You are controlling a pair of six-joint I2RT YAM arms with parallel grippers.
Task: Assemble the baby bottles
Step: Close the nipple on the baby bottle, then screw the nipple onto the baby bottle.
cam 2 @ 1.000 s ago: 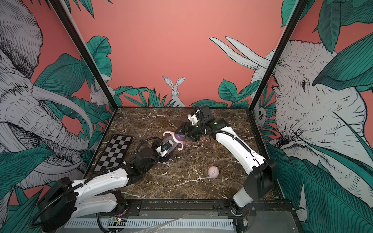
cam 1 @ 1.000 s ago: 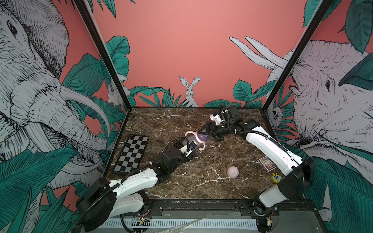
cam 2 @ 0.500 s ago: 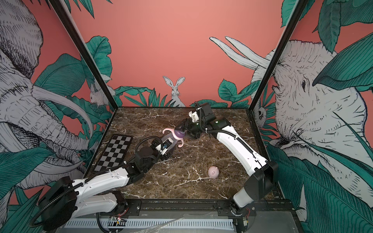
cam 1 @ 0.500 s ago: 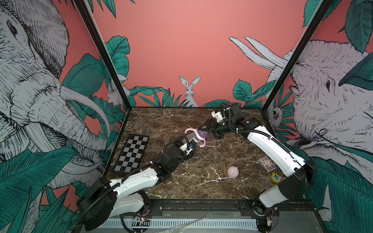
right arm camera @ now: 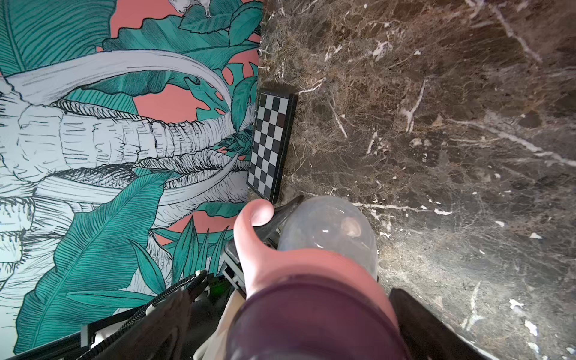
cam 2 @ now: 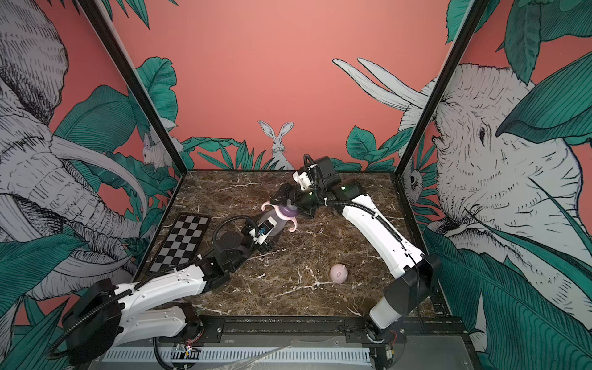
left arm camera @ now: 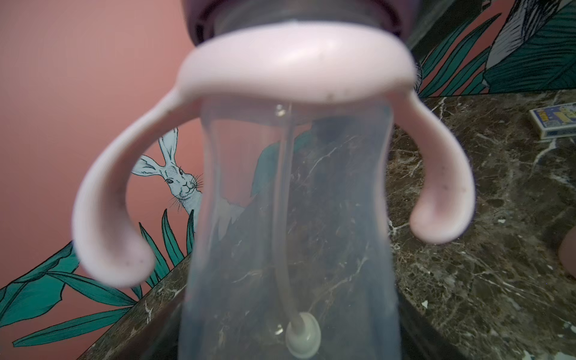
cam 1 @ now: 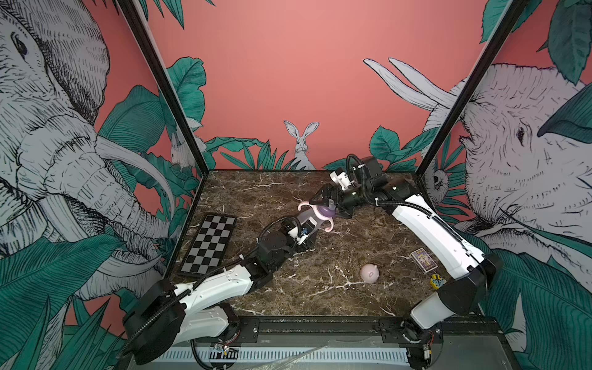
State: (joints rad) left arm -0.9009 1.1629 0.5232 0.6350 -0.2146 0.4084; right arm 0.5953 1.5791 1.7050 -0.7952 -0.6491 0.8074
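Next: left gripper (cam 1: 311,228) clamps clear plastic bottle body (left arm camera: 293,218) steady; right gripper (cam 1: 328,205), jaws spread, should close squarely around purple nipple collar (right arm camera: 311,321) to tighten.

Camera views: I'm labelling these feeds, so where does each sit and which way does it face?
Top views, stereo pair: high in front, facing down toward the back wall; both arms show.
Left wrist: along the clear bottle toward the painted rabbit; own body unclear.
Right wrist: past the purple collar toward the checkerboard; its dark fingers flank it.
Shared: all show the pink handle ring.
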